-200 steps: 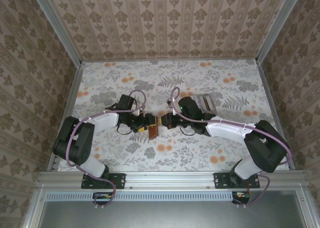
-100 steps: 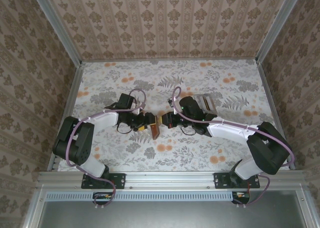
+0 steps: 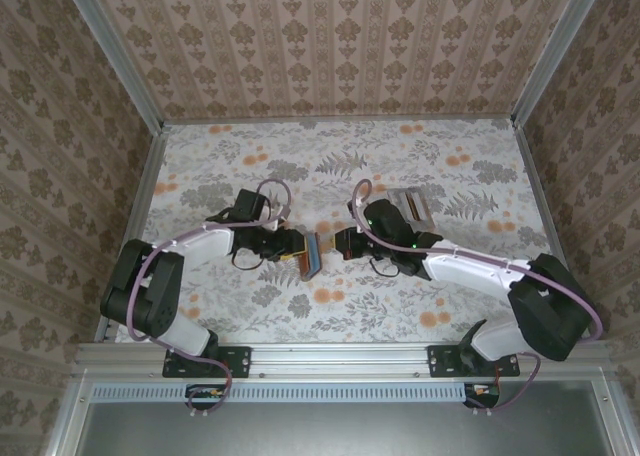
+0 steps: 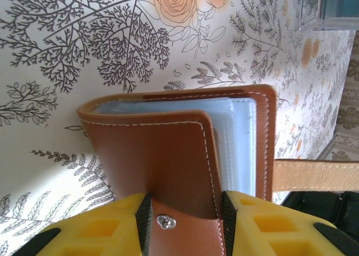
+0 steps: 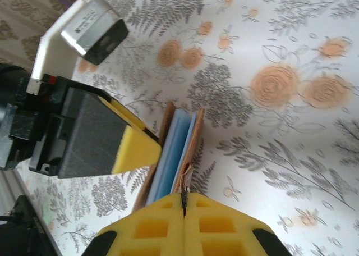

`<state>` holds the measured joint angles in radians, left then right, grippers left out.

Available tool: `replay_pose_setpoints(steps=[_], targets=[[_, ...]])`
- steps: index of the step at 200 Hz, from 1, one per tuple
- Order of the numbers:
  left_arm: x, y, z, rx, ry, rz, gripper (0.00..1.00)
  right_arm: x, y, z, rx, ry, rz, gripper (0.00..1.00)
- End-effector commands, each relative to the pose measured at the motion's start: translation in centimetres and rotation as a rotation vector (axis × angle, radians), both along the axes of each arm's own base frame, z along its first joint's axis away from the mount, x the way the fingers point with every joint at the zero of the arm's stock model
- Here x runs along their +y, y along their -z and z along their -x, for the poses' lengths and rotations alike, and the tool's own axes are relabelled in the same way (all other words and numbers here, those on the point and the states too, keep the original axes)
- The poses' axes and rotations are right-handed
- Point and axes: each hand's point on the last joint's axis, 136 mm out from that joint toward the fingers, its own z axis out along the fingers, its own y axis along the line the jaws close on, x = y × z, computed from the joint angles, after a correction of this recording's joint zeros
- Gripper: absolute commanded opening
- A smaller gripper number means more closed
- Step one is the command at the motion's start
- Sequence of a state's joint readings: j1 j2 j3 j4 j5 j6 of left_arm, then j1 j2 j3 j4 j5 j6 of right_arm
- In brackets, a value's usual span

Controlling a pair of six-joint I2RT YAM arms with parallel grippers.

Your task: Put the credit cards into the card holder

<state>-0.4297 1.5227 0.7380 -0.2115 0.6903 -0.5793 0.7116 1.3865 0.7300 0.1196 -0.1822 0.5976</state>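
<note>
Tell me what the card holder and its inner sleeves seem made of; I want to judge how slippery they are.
The card holder looks like brown leather or an imitation: smooth, fairly matte, with pale stitching along the edges. Its inner sleeves look like thin plastic: pale bluish, translucent, with a soft sheen.

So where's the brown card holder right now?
In the top view the card holder is mid-table, held between the left gripper and right gripper; the credit cards lie beyond, to its right.
</note>
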Motion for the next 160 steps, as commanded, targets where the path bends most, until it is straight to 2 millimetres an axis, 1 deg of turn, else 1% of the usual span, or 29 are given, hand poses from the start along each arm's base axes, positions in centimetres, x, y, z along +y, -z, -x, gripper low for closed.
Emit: replay_pose_setpoints(steps=[1, 25, 47, 58, 68, 71, 77, 84, 104, 116, 128, 139, 146, 152, 160], targets=[[2.5, 2.7, 1.1, 0.026, -0.026, -0.127, 0.39, -2.2, -0.7, -0.6, -0.038, 0.109, 0.030, 0.00], [3.0, 3.2, 1.6, 0.029, -0.025, -0.142, 0.40, -3.2, 0.0, -0.1, -0.025, 0.137, 0.042, 0.00], [3.4, 3.6, 1.7, 0.012, -0.041, -0.152, 0.42, -4.1, 1.2, 0.5, -0.004, 0.163, 0.057, 0.00], [3.7, 4.1, 1.9, 0.017, -0.049, -0.167, 0.43, -5.0, 2.0, 0.7, 0.013, 0.199, 0.081, 0.00], [3.9, 4.5, 2.1, 0.023, -0.052, -0.173, 0.44, -6.4, 3.0, 0.9, 0.030, 0.264, 0.122, 0.00], [3.9, 4.6, 2.2, 0.025, -0.053, -0.174, 0.44, -6.9, 3.3, 1.0, 0.038, 0.285, 0.133, 0.02], [3.9, 4.7, 2.2, 0.027, -0.056, -0.173, 0.44, -7.8, 3.8, 1.2, 0.049, 0.322, 0.154, 0.10], [3.8, 4.8, 2.2, 0.027, -0.057, -0.165, 0.44, -8.4, 4.0, 1.4, 0.054, 0.343, 0.166, 0.16], [3.6, 4.8, 2.1, 0.020, -0.063, -0.145, 0.44, -8.8, 4.2, 2.1, 0.067, 0.335, 0.179, 0.31], [3.6, 5.0, 2.0, 0.019, -0.067, -0.147, 0.44, -9.3, 4.4, 2.4, 0.078, 0.336, 0.205, 0.38], [3.6, 5.4, 2.0, 0.027, -0.069, -0.154, 0.42, -9.8, 4.5, 2.8, 0.086, 0.320, 0.248, 0.41], [3.4, 5.6, 2.0, 0.033, -0.067, -0.137, 0.40, -9.8, 4.3, 3.3, 0.084, 0.286, 0.263, 0.45], [3.1, 5.6, 2.0, 0.039, -0.068, -0.119, 0.38, -9.5, 4.1, 3.7, 0.079, 0.256, 0.254, 0.50], [2.9, 5.7, 1.9, 0.043, -0.072, -0.105, 0.37, -8.9, 3.7, 4.0, 0.073, 0.214, 0.230, 0.55], [2.7, 5.7, 1.9, 0.048, -0.076, -0.089, 0.36, -7.7, 3.2, 4.4, 0.067, 0.146, 0.189, 0.56]])
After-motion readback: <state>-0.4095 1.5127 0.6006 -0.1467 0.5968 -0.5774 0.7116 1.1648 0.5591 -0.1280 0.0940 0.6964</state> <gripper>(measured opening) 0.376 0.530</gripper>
